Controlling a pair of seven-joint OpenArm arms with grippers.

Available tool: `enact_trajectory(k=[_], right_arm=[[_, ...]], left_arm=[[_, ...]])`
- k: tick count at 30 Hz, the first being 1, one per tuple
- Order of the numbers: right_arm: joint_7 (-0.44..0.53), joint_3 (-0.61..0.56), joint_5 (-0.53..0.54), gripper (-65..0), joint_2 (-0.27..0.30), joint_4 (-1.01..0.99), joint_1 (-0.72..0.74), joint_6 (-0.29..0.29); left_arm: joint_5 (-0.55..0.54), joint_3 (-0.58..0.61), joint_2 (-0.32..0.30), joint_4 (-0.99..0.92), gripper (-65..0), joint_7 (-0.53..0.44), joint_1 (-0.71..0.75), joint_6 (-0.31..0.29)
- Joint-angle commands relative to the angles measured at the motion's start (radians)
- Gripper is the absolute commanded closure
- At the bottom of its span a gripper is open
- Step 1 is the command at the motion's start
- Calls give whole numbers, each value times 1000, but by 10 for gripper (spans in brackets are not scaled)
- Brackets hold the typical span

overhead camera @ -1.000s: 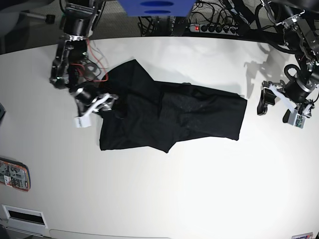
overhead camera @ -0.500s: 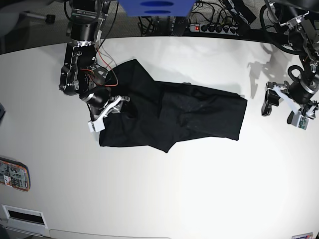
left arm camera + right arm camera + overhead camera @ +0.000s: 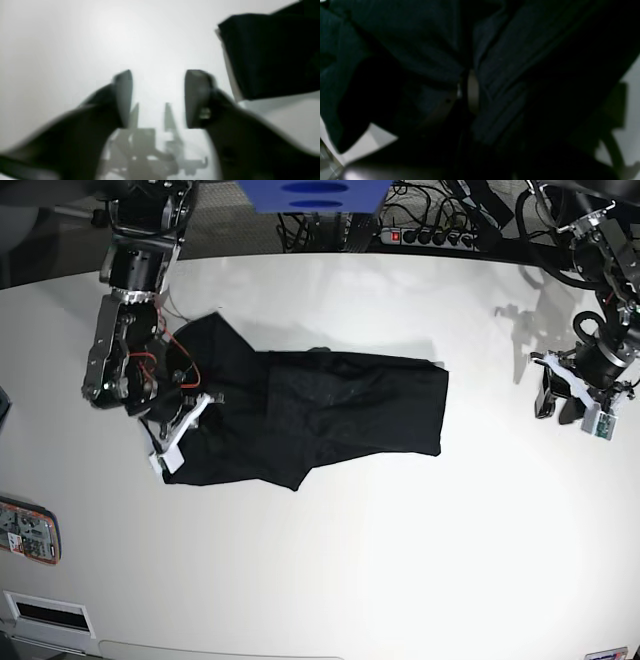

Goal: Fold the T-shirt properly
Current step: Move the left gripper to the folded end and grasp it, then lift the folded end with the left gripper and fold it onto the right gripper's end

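Note:
The black T-shirt lies crumpled on the white table, left of centre in the base view. My right gripper sits at the shirt's left edge and is shut on a bunch of its fabric. In the right wrist view, dark cloth fills the frame and folds around the closed gripper. My left gripper hovers far to the right, well apart from the shirt. The left wrist view shows this gripper with a gap between its jaws and only bare table between them.
A power strip and tangled cables lie behind the table's far edge, beside a blue object. A flat device rests at the left edge. A dark blurred shape fills the upper right of the left wrist view.
My right gripper closed on the shirt's left edge and dragged the whole shirt leftward. The left gripper's jaws have narrowed, and it shifted slightly.

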Motion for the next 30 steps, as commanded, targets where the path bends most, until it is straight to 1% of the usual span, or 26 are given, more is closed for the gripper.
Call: enact_trajectory(k=[1, 3, 4, 7, 9, 11, 13, 16, 18, 21, 23, 24, 27, 30], right_arm=[[19, -1, 20, 0, 20, 20, 33, 7], [19, -1, 18, 0, 44, 17, 38, 7], [19, -2, 18, 0, 56, 15, 38, 7], [19, -2, 18, 0, 96, 20, 38, 7], [19, -8, 17, 0, 118, 20, 44, 7], [19, -45, 12, 0, 145, 21, 44, 7], [22, -91, -29, 0, 162, 21, 44, 7], [21, -142, -160, 0, 162, 27, 42, 7], [22, -168, -258, 0, 159, 47, 44, 7], [21, -182, -364, 0, 121, 99, 44, 7], [19, -182, -437, 0, 96, 135, 44, 7], [19, -182, -468, 0, 83, 156, 51, 7], [-2, -183, -543, 0, 49, 193, 68, 7], [-13, -183, -571, 0, 21, 241, 79, 9]], left_arm=[[-21, 0, -12, 14, -149, -29, -7, -2], [-20, 16, 15, 3, -19, -55, -7, -2], [-20, 25, 32, -11, 0, -71, -7, -2], [-18, 69, 91, -83, 0, -117, -7, -2], [-15, 117, 112, -126, 0, -147, -7, -2], [-15, 191, 114, -152, 0, -186, -7, -2], [-15, 263, 114, -167, 0, -221, -7, -2], [-14, 358, 114, -173, 0, -287, -30, -2], [-12, 407, 114, -178, 0, -313, -53, -2], [-12, 450, 135, -178, 0, -321, -79, -2], [-7, 458, 152, -195, 0, -321, -92, -2], [8, 462, 161, -209, 0, -321, -100, -2], [105, 470, 184, -267, 0, -322, -139, -2], [221, 470, 241, -331, 0, -324, -178, -2]])
